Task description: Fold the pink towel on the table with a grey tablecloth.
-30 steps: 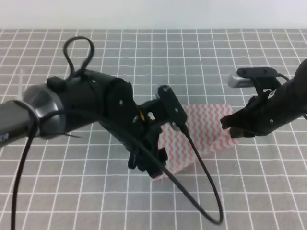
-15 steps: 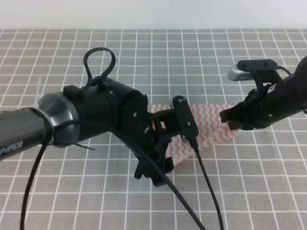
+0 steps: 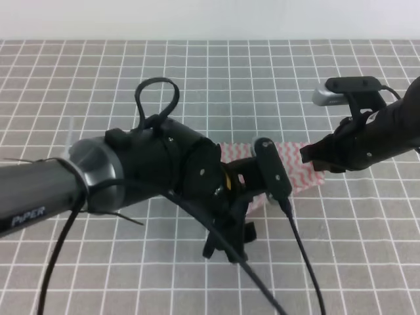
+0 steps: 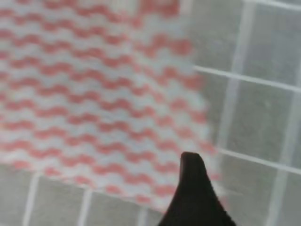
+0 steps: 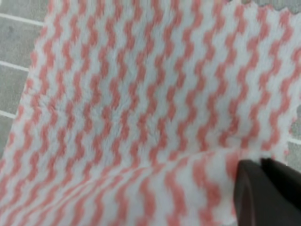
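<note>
— Two hands are on the job; where is your towel [image 3: 298, 172] against them?

— You have it lying on the table [image 3: 79, 79] a little right of centre. In the high view most of it is hidden behind your left arm; the pink-and-white cloth shows mainly between the left arm's camera bracket and the right hand [image 3: 314, 163].

— And the right hand?

— It sits at the towel's right edge. Your right wrist view shows a dark fingertip [image 5: 263, 193] pressed onto the cloth at the lower right, with the fabric [image 5: 141, 94] creased up into a fold line running across just beside it. The fingers look clamped on that edge.

— The left one?

— Your left hand [image 3: 226, 246] hangs low at the towel's near-left side. The left wrist view shows one dark fingertip [image 4: 194, 197] over the towel's [image 4: 94, 94] near edge, the grey grid beside it. You see only that single tip, so I cannot tell whether the fingers are apart or together, or whether they grip the cloth.
</note>
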